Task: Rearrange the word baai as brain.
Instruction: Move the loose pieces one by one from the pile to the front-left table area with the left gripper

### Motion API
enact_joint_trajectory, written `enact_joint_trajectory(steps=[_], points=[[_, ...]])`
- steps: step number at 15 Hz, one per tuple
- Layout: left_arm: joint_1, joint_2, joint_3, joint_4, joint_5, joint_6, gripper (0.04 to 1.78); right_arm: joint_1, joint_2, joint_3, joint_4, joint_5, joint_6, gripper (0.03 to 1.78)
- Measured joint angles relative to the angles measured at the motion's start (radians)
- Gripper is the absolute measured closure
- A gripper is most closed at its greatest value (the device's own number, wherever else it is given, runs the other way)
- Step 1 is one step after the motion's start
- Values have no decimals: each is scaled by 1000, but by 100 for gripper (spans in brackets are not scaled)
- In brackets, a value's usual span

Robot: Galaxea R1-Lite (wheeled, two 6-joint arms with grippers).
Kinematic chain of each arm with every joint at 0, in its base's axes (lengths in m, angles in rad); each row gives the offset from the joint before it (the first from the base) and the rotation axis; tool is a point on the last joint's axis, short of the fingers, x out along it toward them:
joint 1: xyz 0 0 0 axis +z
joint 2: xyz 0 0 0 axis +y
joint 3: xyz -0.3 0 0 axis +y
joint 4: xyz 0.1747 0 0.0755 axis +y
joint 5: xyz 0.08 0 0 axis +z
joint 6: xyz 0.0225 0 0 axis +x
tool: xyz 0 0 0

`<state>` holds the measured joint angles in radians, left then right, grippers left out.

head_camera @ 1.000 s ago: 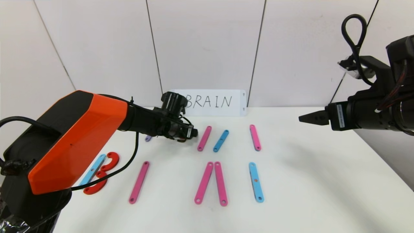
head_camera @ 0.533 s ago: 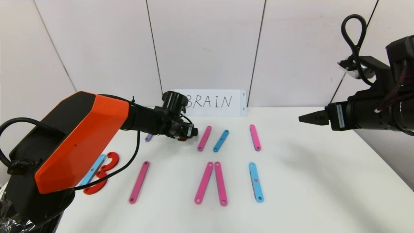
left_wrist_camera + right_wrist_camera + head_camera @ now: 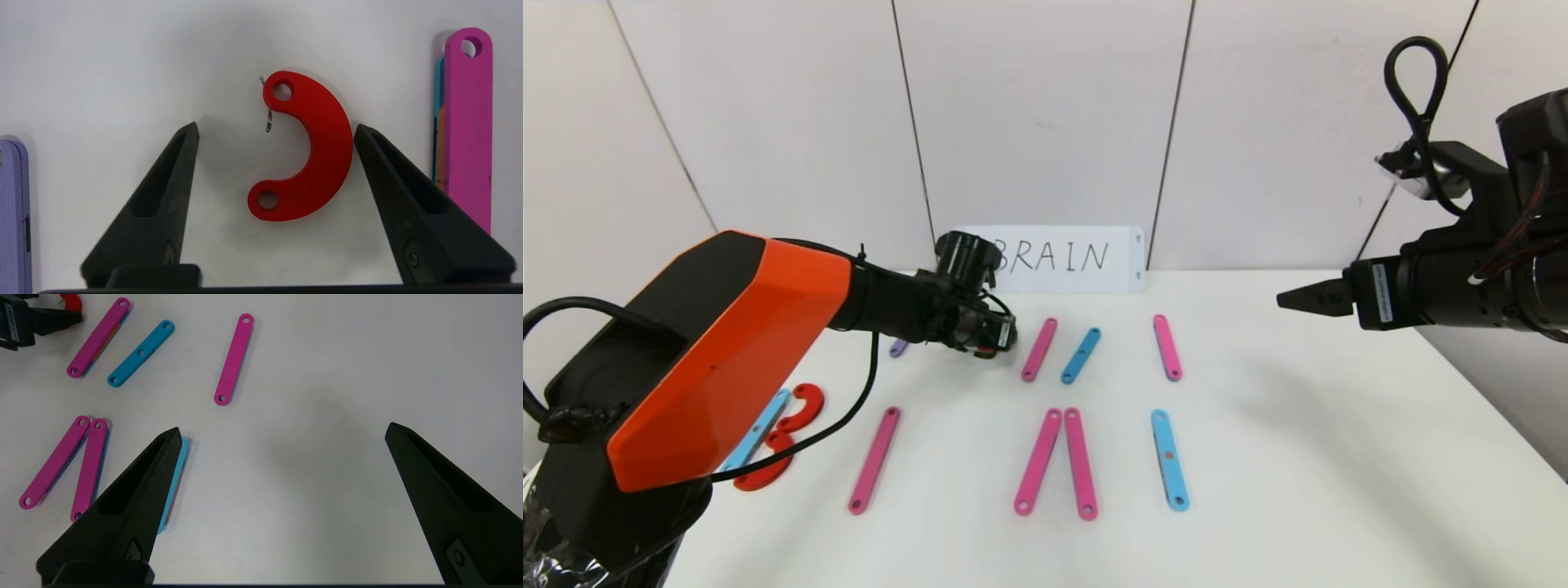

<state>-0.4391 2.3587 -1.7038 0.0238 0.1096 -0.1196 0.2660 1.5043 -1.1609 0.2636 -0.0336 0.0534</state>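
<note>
My left gripper (image 3: 1006, 335) is low over the table's back left, open, its fingers straddling a red half-ring (image 3: 327, 139) that lies flat. In the left wrist view one finger (image 3: 380, 163) sits against the ring's outer curve, and the other finger (image 3: 171, 171) stands well apart from it. The front row holds a blue strip (image 3: 760, 426) with two red half-rings (image 3: 805, 404), a pink strip (image 3: 875, 460), two pink strips (image 3: 1039, 460) meeting at the top, and a blue strip (image 3: 1170, 460). My right gripper (image 3: 1290, 300) hangs open above the right side with nothing between its fingers.
A pink strip (image 3: 1040, 349), a blue strip (image 3: 1081, 355) and another pink strip (image 3: 1167, 347) lie in the back row. A purple strip (image 3: 898, 349) shows behind my left arm. The white BRAIN card (image 3: 1062, 257) leans on the wall.
The left gripper's fingers have drawn closer together around the red half-ring, and the gripper has shifted slightly right. The right arm has not moved.
</note>
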Motion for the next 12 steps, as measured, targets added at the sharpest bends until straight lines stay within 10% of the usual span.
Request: enact_joint_trajectory(steps=[6, 12], points=[[-24, -22, 30, 1, 2, 0, 150, 0, -3, -1, 0, -1, 1, 7], [-23, -37, 29, 1, 4, -7, 153, 0, -5, -5, 0, -3, 1, 7]])
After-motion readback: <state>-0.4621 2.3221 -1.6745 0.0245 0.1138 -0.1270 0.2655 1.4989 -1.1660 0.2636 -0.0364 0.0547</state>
